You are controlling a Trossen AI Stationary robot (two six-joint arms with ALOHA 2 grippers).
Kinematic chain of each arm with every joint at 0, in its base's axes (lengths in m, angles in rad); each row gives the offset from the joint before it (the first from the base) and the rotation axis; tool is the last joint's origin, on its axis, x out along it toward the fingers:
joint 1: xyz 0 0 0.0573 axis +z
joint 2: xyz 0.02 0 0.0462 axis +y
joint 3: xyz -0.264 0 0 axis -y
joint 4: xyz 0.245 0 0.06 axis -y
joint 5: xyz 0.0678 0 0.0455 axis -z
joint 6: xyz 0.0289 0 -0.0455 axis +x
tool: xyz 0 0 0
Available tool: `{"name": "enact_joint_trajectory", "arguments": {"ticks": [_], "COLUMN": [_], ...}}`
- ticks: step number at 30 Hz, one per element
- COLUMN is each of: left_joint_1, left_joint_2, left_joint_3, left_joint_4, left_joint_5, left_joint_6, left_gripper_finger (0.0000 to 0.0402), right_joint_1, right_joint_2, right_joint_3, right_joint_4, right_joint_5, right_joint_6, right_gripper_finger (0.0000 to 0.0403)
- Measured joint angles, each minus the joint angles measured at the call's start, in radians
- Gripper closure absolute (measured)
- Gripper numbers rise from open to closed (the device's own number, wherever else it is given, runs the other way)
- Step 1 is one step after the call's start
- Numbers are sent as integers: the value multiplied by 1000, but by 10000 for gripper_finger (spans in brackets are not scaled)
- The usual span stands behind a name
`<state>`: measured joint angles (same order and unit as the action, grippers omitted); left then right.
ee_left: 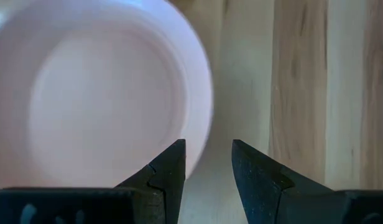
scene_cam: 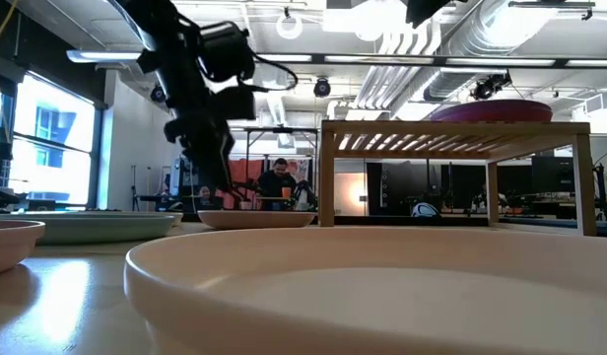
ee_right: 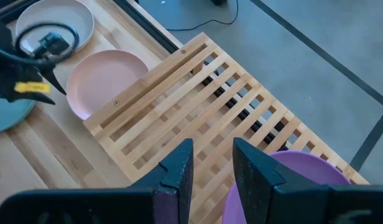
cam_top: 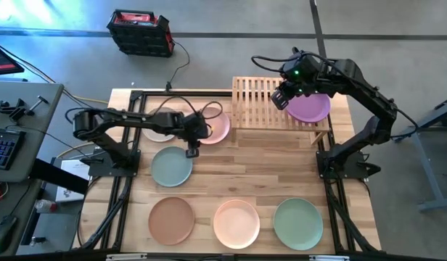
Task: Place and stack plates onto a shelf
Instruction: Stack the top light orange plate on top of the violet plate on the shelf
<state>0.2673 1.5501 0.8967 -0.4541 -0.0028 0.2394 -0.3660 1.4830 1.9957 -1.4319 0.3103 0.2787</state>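
The purple plate (cam_top: 310, 109) lies flat on the right half of the wooden slat shelf (cam_top: 256, 101), and it also shows on the shelf's top in the low view (scene_cam: 501, 110). My right gripper (ee_right: 213, 152) is open, above the shelf's slats (ee_right: 198, 106) beside the purple plate's rim (ee_right: 291, 186), and holds nothing. My left gripper (ee_left: 208, 152) is open and hovers over the edge of the pink plate (ee_left: 104, 99) (cam_top: 215, 127), which lies on the tabletop next to the shelf. I see no magenta plate.
Lying flat on the tabletop are a beige plate (cam_top: 157, 125) partly under the left arm, a sage plate (cam_top: 171, 166), and a near row of tan (cam_top: 171, 220), cream (cam_top: 236, 223) and green (cam_top: 298, 223) plates. The shelf's left half is bare slats.
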Motion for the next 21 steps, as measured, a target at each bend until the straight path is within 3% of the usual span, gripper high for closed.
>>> {"name": "enact_joint_trajectory", "arguments": {"ticks": [21], "left_joint_1": [-10], "left_joint_2": [162], "left_joint_3": [1], "left_joint_4": [72], "left_joint_5": [-66], "left_joint_6": [0], "left_gripper_finger": [282], "right_joint_1": [0], "right_joint_2": [0], "right_joint_3": [0], "right_joint_4": [-1], "right_joint_5": [-29], "right_joint_6": [0], "right_gripper_finger": [315]}}
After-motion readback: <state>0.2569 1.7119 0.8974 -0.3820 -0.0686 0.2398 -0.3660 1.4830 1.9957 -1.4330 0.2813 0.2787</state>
